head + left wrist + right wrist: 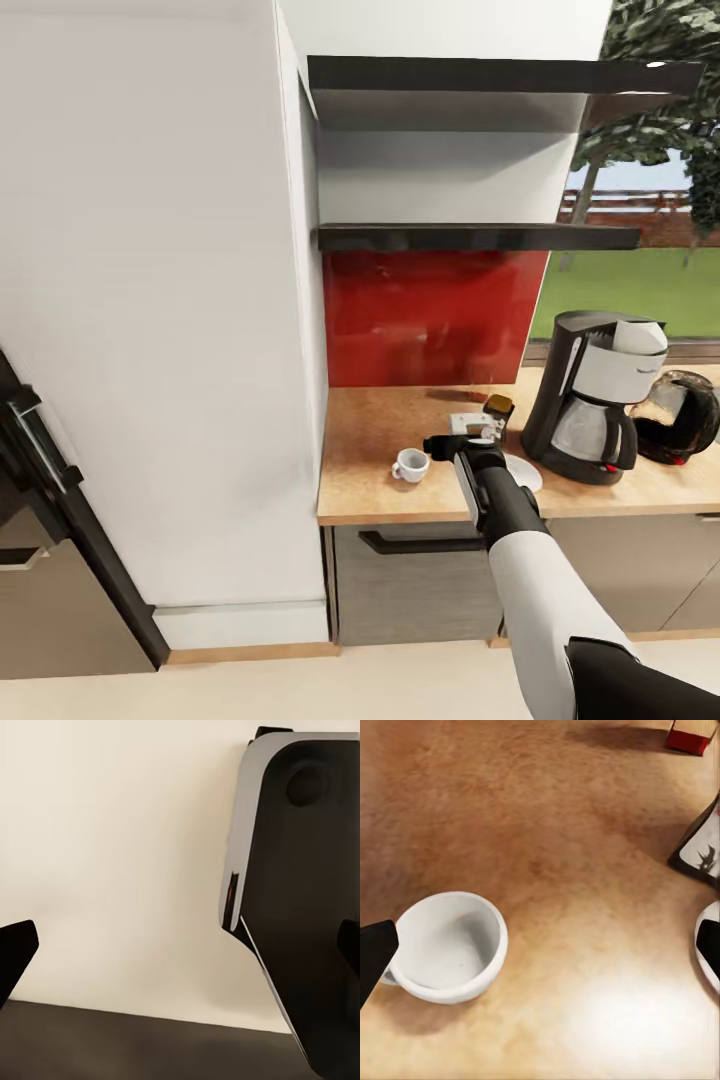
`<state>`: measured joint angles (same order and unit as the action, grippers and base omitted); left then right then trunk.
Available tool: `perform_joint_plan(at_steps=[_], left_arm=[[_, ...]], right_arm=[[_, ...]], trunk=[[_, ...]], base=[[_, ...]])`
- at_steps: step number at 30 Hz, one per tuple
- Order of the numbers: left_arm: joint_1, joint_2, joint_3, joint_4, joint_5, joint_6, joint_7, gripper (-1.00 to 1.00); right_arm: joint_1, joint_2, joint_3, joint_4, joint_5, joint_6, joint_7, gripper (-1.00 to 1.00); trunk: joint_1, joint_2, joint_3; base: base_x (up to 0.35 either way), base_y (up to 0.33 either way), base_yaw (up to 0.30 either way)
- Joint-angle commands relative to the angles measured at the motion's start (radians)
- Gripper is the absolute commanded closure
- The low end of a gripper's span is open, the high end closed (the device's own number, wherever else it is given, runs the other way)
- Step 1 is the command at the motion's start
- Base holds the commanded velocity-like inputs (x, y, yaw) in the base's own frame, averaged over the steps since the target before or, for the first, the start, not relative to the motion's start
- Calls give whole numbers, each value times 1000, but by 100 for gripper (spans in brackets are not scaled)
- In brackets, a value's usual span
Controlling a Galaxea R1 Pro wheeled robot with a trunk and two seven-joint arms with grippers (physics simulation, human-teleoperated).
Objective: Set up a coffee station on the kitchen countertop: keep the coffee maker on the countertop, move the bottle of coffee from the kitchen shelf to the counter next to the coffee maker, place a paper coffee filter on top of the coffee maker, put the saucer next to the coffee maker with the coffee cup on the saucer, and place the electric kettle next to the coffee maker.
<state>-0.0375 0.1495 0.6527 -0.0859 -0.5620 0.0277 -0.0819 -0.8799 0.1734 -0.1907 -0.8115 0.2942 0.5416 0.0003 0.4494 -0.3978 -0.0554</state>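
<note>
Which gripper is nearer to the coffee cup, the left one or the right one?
Right. The right gripper hovers over the countertop just beside the coffee cup. The left gripper faces a pale surface and the robot's body.

We see the kitchen countertop (pixel 400 495) in matt, mottled tan wood grain, with the coffee cup (pixel 410 465) on it in smooth white glazed ceramic. Behind it the red backsplash (pixel 430 315) shines glossy, and the kitchen shelf (pixel 480 237) looks dark and matt. The coffee maker (pixel 595 400) reads as black plastic around a clear glass carafe.
</note>
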Motion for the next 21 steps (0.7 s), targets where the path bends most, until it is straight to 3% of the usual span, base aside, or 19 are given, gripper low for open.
perform_joint_plan(at_steps=[1, 21], left_arm=[[0, 0, 8, -2, -7, 3, -6, -100], [1, -1, 8, 1, -8, 5, -7, -100]], right_arm=[[-1, 1, -3, -1, 2, 5, -2, -100], [-1, 1, -4, 59, 5, 11, -11, -100]], trunk=[[1, -2, -2], [1, -2, -2]], base=[[10, 10, 0], [75, 41, 0]])
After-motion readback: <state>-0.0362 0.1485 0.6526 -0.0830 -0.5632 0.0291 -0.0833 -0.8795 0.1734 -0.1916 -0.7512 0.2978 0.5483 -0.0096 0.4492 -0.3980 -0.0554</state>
